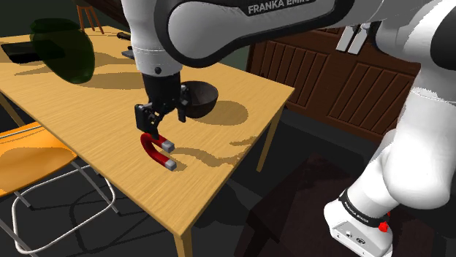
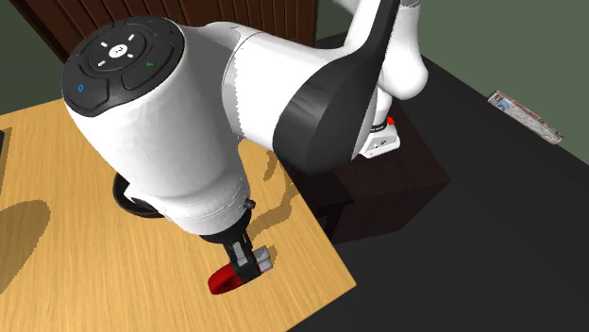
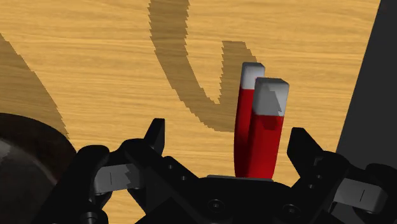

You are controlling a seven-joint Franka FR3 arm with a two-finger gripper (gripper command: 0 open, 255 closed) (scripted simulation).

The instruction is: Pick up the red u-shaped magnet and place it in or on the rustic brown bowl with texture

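A pale, wood-grained worktop [image 1: 88, 124] stood on a dark floor [image 1: 292, 212] before panelled brown cabinets [image 1: 343, 80]. Near its edge, beside a dark rounded bowl [image 1: 203, 98], the black tool [image 1: 156, 130] held its fingers open around the bend of a glossy red U-shaped magnet [image 1: 152, 150], its grey-tipped legs angled down.

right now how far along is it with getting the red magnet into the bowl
Done: the approach. The gripper sits right over the red magnet.
In hand: the grasp. In the wrist view the magnet stands edge-on out of the gripper, but it is not clamped yet.
Left: carrying it to the dark bowl just behind and letting go. The magnet is not in the bowl yet.
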